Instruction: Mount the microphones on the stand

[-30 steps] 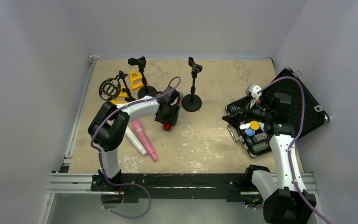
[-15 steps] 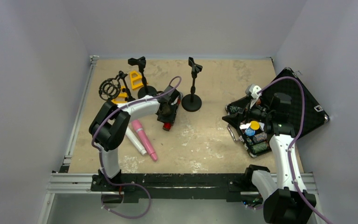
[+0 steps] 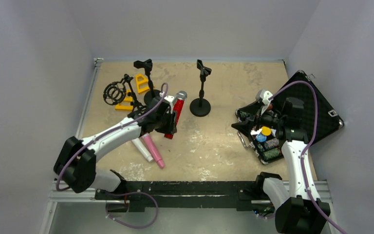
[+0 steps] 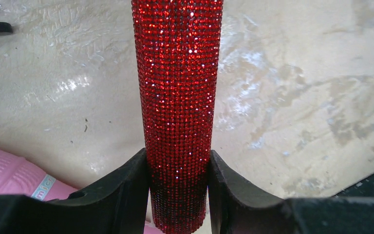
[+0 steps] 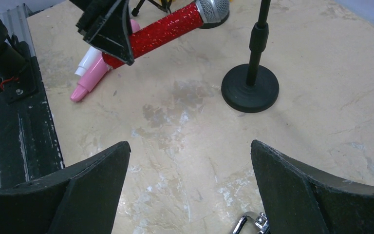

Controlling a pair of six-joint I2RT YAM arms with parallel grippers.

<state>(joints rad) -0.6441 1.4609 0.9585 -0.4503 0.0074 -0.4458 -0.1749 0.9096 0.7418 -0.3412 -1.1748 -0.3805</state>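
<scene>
Overhead first. Left gripper is clamped on the red mic, near its tail end. The mic is tilted, silver head toward the far edge, over the left-centre of the tabletop. White mic and pink mic lie side by side, touching, on the near-edge side of that gripper; neither is gripped. Middle stand is upright close to the far edge, just right of the red mic's head and apart from it. Left stand is upright toward the far-left corner, with a ring-shaped shock mount and a yellow part beside it. Right gripper hangs over the black case at the right edge.

Left wrist. Both fingers press the glittery red barrel from either side, no gap showing. The barrel runs straight up the frame. Pink mic shows at lower left, under the left finger; cannot tell whether the red tail touches it.

Right wrist. Own fingers are spread wide over bare tabletop. Across the tabletop the red mic sits in the left gripper's jaws, head raised. The middle stand's round base is flat on the tabletop, right of the mic and apart from it. Pink and white mic ends poke out below the left gripper.
</scene>
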